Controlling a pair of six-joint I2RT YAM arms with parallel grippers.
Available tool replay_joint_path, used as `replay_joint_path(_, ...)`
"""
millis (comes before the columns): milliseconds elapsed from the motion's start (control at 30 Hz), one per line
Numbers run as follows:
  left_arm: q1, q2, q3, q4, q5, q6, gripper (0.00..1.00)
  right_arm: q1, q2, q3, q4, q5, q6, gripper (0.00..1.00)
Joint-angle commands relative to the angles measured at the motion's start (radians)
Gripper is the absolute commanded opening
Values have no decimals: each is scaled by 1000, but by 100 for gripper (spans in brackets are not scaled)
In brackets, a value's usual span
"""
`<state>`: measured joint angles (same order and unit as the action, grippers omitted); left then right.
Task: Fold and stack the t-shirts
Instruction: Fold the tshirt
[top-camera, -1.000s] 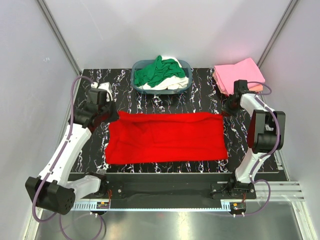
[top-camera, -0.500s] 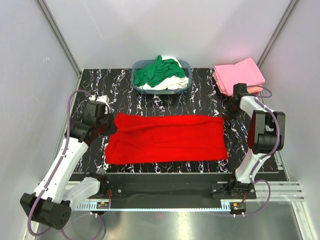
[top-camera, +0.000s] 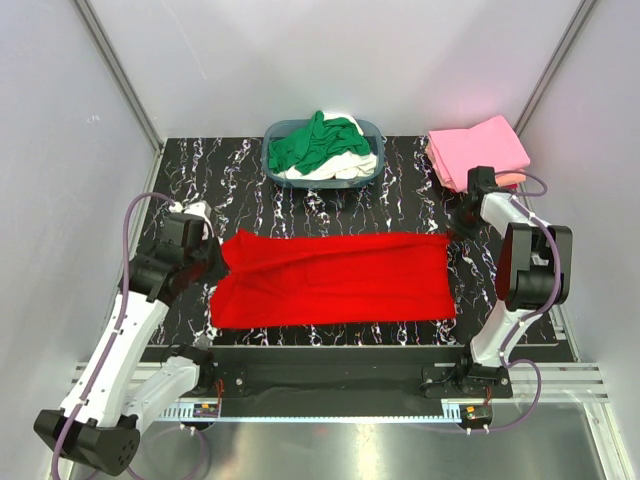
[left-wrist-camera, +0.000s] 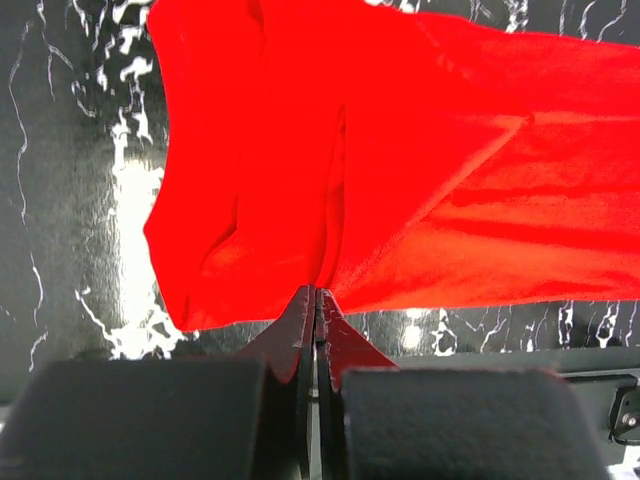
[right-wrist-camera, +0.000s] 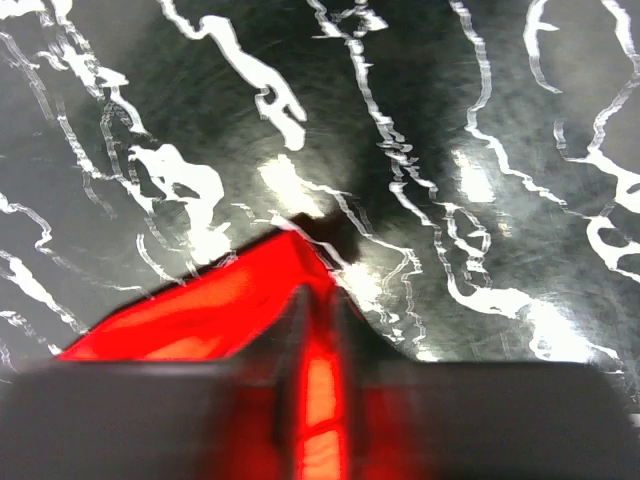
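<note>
The red t-shirt (top-camera: 335, 278) lies spread flat across the middle of the black marbled table (top-camera: 240, 175). My left gripper (top-camera: 216, 256) is shut on its far left corner. In the left wrist view the jaws (left-wrist-camera: 316, 296) are pressed together on a pinched fold of the red t-shirt (left-wrist-camera: 400, 160). My right gripper (top-camera: 453, 231) is shut on the far right corner. In the right wrist view, which is blurred, red cloth (right-wrist-camera: 200, 310) shows between the fingers (right-wrist-camera: 318, 305). A green t-shirt (top-camera: 315, 140) and a white one (top-camera: 345, 168) lie in the basket. A folded pink t-shirt (top-camera: 478, 148) lies at the far right.
The blue-grey basket (top-camera: 372, 128) stands at the far middle of the table. A salmon edge (top-camera: 513, 178) shows under the pink t-shirt, close behind my right wrist. Grey walls close in the left, right and back. The black front rail (top-camera: 330, 375) runs along the near edge.
My left gripper has drawn back toward the near edge with the red shirt's corner, pulling the far edge in and narrowing the shirt. My right gripper has hardly moved.
</note>
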<state>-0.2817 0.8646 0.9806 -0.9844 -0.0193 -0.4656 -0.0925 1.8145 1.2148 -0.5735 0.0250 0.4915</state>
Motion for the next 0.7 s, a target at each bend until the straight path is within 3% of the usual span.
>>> replay_joint_path(0, -5, -18, -19, -42, 12, -24, 0, -7, -55, -17, -23, 68, 9, 24)
replay_joint_path(33, -8, -21, -22, -51, 13, -33, 2, -12, -67, -32, -29, 79, 12, 52)
replay_joint_path(67, -8, -30, -22, -77, 13, -39, 7, -16, -78, -44, -32, 90, 19, 67)
replay_joint_path(100, -8, -36, -17, -92, 13, -42, 32, -22, -92, -55, -29, 114, 25, 82)
replay_joint_path(133, -8, -48, -13, -121, 42, -48, 42, -42, -118, -78, -23, 121, 31, 98)
replay_joint_path(200, -8, -64, 6, -154, 59, -51, 56, -62, -139, -84, -20, 124, 42, 100)
replay_joint_path(233, -8, -75, 15, -169, 67, -59, 69, -72, -152, -72, -26, 124, 42, 100)
replay_joint_path(267, -10, -93, 29, -190, 74, -64, 73, -78, -155, -60, -34, 124, 38, 100)
replay_joint_path(467, -8, -87, 17, -124, 125, -80, 76, -75, -205, -6, -45, 32, 47, 97)
replay_joint_path(667, -8, 74, -83, 120, 128, -111, 71, -26, -279, -58, 21, -163, 6, 81)
